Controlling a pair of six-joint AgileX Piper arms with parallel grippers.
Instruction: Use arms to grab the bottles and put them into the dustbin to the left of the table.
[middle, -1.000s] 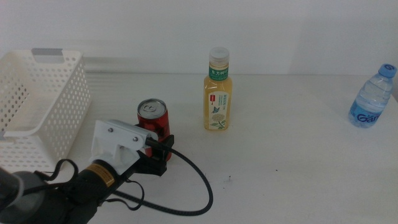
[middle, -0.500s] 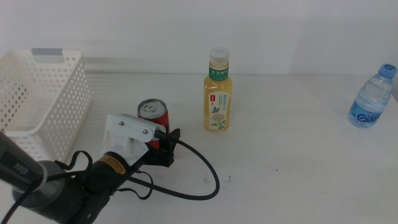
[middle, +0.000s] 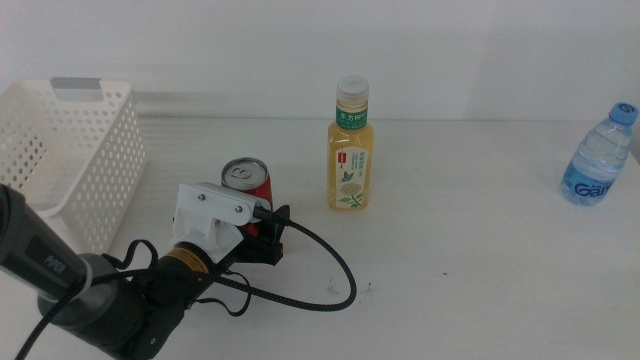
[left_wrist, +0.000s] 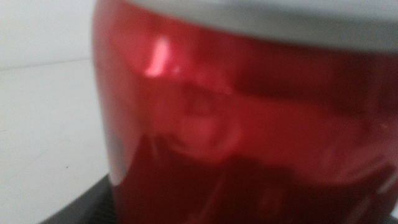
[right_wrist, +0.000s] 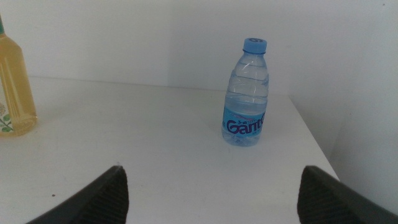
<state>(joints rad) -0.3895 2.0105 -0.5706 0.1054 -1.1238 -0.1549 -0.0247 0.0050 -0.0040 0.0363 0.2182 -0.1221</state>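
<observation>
1. Dustbin (middle: 75, 160) sits far left on the table (middle: 480, 270), no bottles in it.
2. Left pincer (middle: 262, 238) is at the red soda can (middle: 247, 190), jaws either side; whether it's gripping, can't tell. Next, I'd say: close, lift, carry left.
3. Tea bottle (middle: 351, 150) centre, water bottle (right_wrist: 247, 93) far right; right pincer (right_wrist: 211, 193) open, waiting.

Upright red can (middle: 247, 181), tea bottle (middle: 351, 150), water bottle (middle: 597, 157)

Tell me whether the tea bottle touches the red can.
Apart. The middle view shows bare white table between the tea bottle and the red can.
</observation>
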